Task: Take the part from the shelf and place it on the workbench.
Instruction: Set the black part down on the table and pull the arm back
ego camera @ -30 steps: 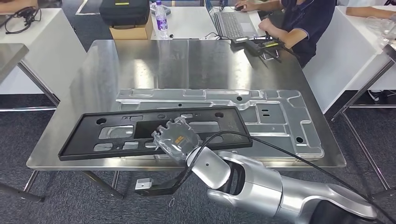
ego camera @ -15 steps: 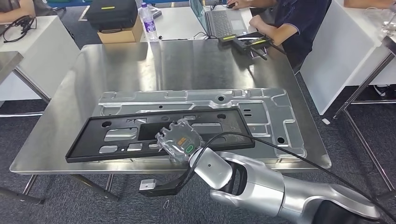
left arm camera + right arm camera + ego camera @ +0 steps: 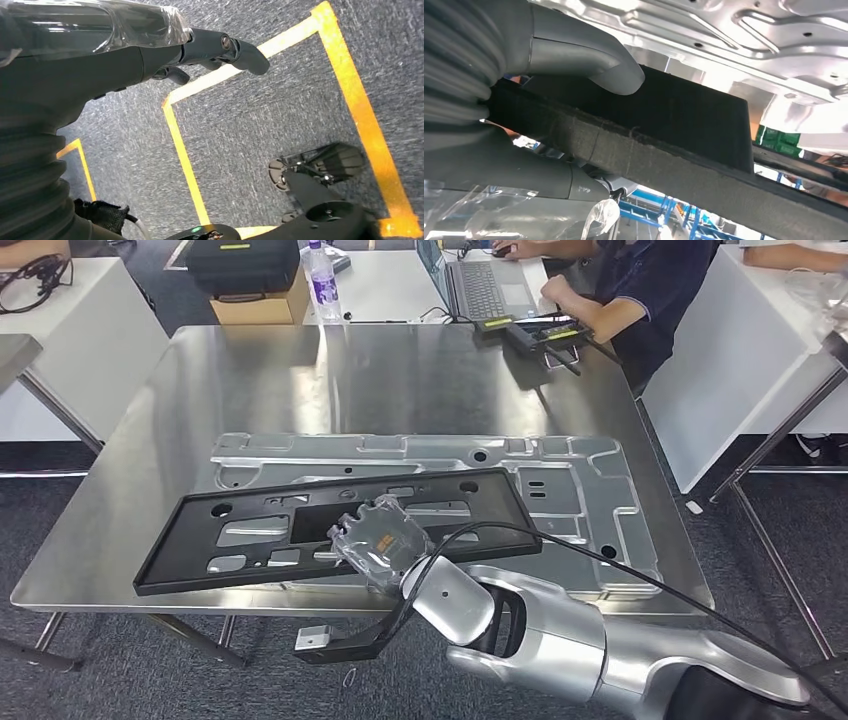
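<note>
A long black panel (image 3: 300,525) with several cut-outs lies slanted over the steel workbench (image 3: 400,370), partly on top of a large silver stamped plate (image 3: 580,500). My right hand (image 3: 380,543), wrapped in clear plastic, grips the panel's near edge. In the right wrist view the grey thumb (image 3: 584,55) presses on one face of the black panel (image 3: 684,120), the fingers lie on the other face, and the silver plate (image 3: 724,30) is just beyond. My left hand (image 3: 150,55) hangs over the carpet with its fingers (image 3: 240,50) stretched out and nothing in them.
A person (image 3: 640,280) works at a laptop (image 3: 480,285) on the far side. A bottle (image 3: 322,285) and a black case (image 3: 245,270) on a box stand behind the bench. White tables flank it. Yellow tape (image 3: 350,100) marks the floor.
The whole view has shifted as the camera moved. The black panel now reaches a little further across the silver plate. My right hand keeps its hold on the panel.
</note>
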Controlling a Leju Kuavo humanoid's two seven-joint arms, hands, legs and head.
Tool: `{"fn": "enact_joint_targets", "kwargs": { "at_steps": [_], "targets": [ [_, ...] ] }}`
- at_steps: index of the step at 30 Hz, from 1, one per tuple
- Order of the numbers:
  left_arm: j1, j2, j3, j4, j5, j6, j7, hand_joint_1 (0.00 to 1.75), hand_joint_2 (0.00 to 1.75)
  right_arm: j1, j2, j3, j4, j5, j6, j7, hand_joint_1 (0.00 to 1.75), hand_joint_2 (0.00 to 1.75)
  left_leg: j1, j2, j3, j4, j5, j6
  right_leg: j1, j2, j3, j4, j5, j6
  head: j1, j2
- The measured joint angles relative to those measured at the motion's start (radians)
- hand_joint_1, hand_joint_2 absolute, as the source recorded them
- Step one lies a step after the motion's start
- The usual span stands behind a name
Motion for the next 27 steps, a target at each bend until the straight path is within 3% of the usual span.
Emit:
{"fn": "enact_joint_targets", "kwargs": {
  "at_steps": [3,4,5,6,8,10,13,15,18,19,20,21,24,25,27],
  "targets": [
    [-0.002,-0.001,0.000,0.000,-0.001,0.000,0.000,0.00,1.75,0.001,-0.001,0.002,0.000,0.002,-0.002,-0.006,1.75,1.75,0.005,-0.001,0.010,-0.007,-0.001,0.002,-0.003,0.001,-0.093,0.173,-0.070,0.013,0.001,0.000],
    [-0.002,-0.001,0.000,0.000,-0.002,0.000,0.000,0.00,1.75,0.003,-0.002,0.004,0.000,0.003,-0.003,-0.009,1.75,1.75,0.006,-0.002,0.011,-0.007,-0.003,0.001,-0.005,0.001,-0.120,0.212,-0.076,0.017,0.001,0.000],
    [-0.001,-0.001,0.000,0.000,-0.003,0.000,0.000,0.00,1.75,0.004,-0.003,0.006,0.000,0.004,-0.003,-0.012,1.75,1.75,0.008,-0.002,0.012,-0.007,-0.005,0.000,-0.007,0.001,-0.130,0.216,-0.064,0.020,0.001,0.000],
    [0.000,-0.002,0.000,0.000,-0.003,0.000,0.000,0.00,1.75,0.005,-0.003,0.008,0.000,0.006,-0.003,-0.013,1.75,1.75,0.010,-0.004,0.013,-0.006,-0.007,-0.003,-0.009,0.001,-0.119,0.182,-0.036,0.022,0.002,0.000],
    [0.000,-0.003,0.000,0.000,-0.003,0.000,0.000,0.00,1.75,0.004,-0.004,0.009,0.000,0.008,-0.002,-0.014,1.75,1.75,0.011,-0.006,0.017,0.000,-0.015,-0.014,-0.012,0.000,-0.057,0.046,0.032,0.024,0.002,0.000],
    [0.000,-0.003,0.000,0.000,-0.004,0.001,0.000,0.00,1.75,0.004,-0.004,0.010,0.000,0.008,-0.001,-0.014,1.75,1.75,0.008,-0.007,0.017,0.007,-0.023,-0.026,-0.011,0.002,-0.013,-0.043,0.062,0.015,0.001,0.000],
    [0.002,-0.003,0.000,0.000,-0.004,0.002,0.000,0.00,1.75,0.003,-0.010,0.010,0.000,0.007,0.000,-0.011,1.75,1.75,0.012,-0.007,0.017,0.010,-0.029,-0.041,-0.006,0.004,-0.007,-0.057,0.063,-0.007,0.000,0.000],
    [0.003,-0.004,0.000,0.000,-0.005,0.002,0.000,0.00,1.75,0.003,-0.013,0.010,0.000,0.006,0.000,-0.008,1.75,1.75,0.016,-0.005,0.000,0.049,-0.055,-0.051,-0.009,0.003,-0.003,-0.061,0.064,-0.018,-0.002,0.000],
    [0.004,-0.005,0.000,0.000,-0.007,0.002,0.000,0.00,1.75,0.003,-0.019,0.009,0.000,0.004,0.000,-0.004,1.75,1.75,0.021,-0.004,-0.092,0.238,-0.136,-0.066,-0.012,0.003,-0.001,-0.062,0.062,-0.027,-0.004,0.000],
    [0.005,-0.005,0.000,0.000,-0.007,0.002,0.000,0.00,1.75,0.003,-0.022,0.009,0.000,0.003,0.000,-0.002,1.75,1.75,0.022,-0.003,-0.121,0.288,-0.147,-0.069,-0.012,0.004,-0.001,-0.061,0.060,-0.028,-0.004,0.000],
    [0.006,-0.005,0.000,0.000,-0.007,0.002,0.000,0.00,1.75,0.004,-0.025,0.009,0.000,0.003,0.000,-0.001,1.75,1.75,0.024,-0.003,-0.132,0.300,-0.139,-0.071,-0.012,0.004,0.000,-0.061,0.059,-0.027,-0.004,0.000],
    [0.006,-0.005,0.000,0.000,-0.008,0.002,0.000,0.00,1.75,0.004,-0.027,0.009,0.000,0.003,0.000,0.000,1.75,1.75,0.025,-0.003,-0.124,0.272,-0.115,-0.072,-0.013,0.005,0.002,-0.061,0.057,-0.026,-0.004,0.000],
    [0.005,-0.005,0.000,0.000,-0.010,0.002,0.000,0.00,1.75,0.003,-0.034,0.008,0.000,0.003,0.000,0.003,1.75,1.75,0.025,-0.002,-0.036,0.072,-0.023,-0.067,-0.012,0.007,0.010,-0.061,0.049,-0.015,-0.004,0.000],
    [0.005,-0.005,0.000,0.000,-0.010,0.002,0.000,0.00,1.75,0.002,-0.036,0.008,0.000,0.003,0.000,0.004,1.75,1.75,0.023,-0.002,-0.016,0.031,-0.012,-0.063,-0.011,0.007,0.012,-0.061,0.047,-0.010,-0.004,0.000],
    [0.005,-0.005,0.000,0.000,-0.011,0.001,0.000,0.00,1.75,0.002,-0.041,0.007,-0.001,0.003,0.004,0.006,1.75,1.75,0.016,-0.004,-0.008,0.017,-0.015,-0.053,-0.009,0.007,0.013,-0.063,0.046,0.000,-0.003,0.000]
  ]
}}
